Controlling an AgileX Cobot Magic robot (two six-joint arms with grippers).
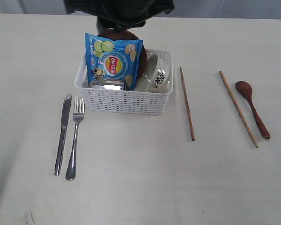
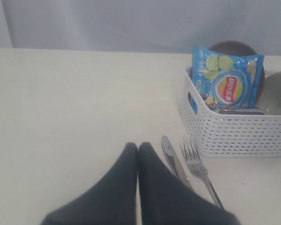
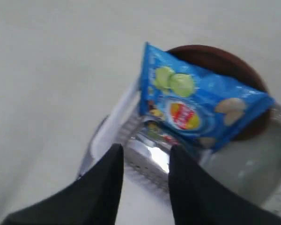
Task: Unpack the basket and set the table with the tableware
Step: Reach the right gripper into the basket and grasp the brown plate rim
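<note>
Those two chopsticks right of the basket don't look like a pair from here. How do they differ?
The dark chopstick is reddish brown, while the pale chopstick is light tan. The dark chopstick lies nearly straight and close to the basket. The pale chopstick lies more slanted, farther out, just beside the spoon. The pale chopstick also looks longer in this view. Both are thin sticks lying flat on the table, well apart from each other.

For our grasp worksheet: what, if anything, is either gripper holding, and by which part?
Nothing. Left gripper is shut empty; right gripper hangs open over the basket.
</note>
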